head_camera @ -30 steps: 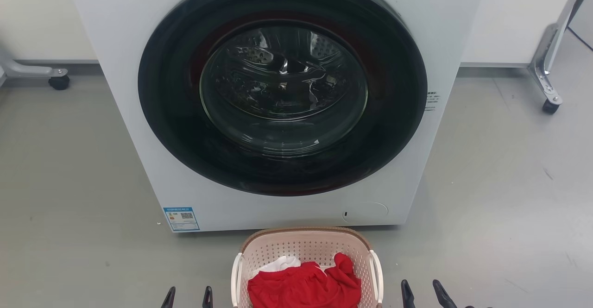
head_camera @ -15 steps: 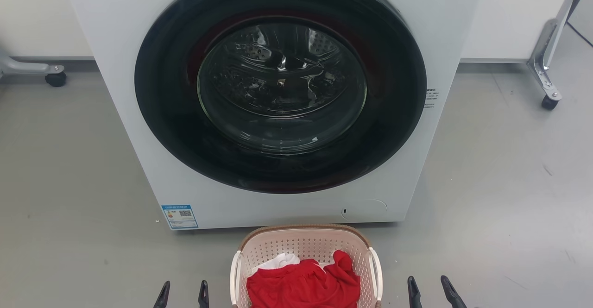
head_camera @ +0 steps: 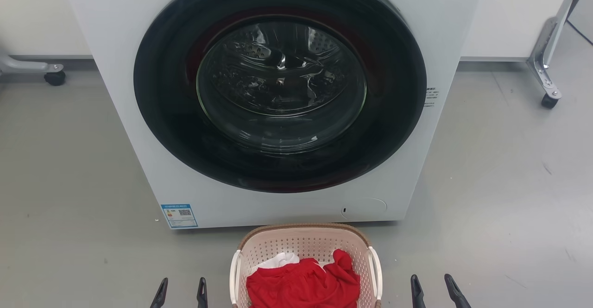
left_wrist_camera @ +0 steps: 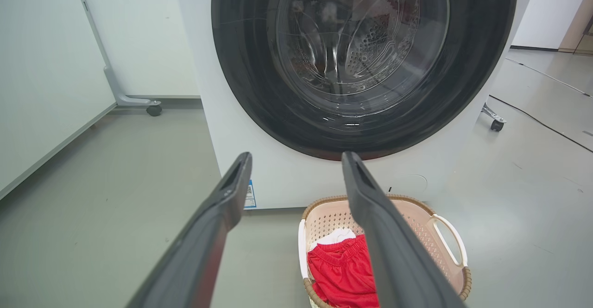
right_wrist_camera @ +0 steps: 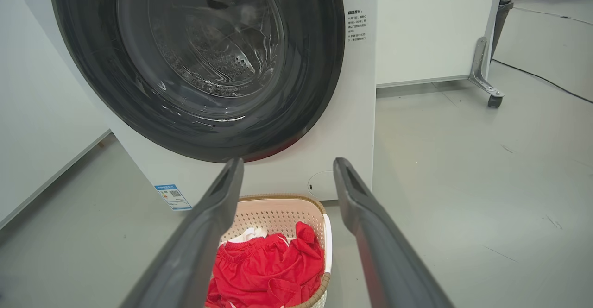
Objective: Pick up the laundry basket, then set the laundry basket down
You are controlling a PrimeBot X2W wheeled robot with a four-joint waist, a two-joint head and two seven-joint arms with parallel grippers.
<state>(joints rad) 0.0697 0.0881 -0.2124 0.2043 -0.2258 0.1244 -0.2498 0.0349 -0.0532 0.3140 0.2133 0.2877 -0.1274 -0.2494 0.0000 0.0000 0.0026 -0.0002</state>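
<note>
Standing upright, laundry basket, handles left and right, long axis unclear

The laundry basket is matt, pale pink perforated plastic with a brown woven-look rim and smooth white handles; soft red cloth lies crumpled inside. The washing machine has a smooth white casing and a glossy dark door with reflective glass. The grey floor looks smooth, faintly scuffed
</note>
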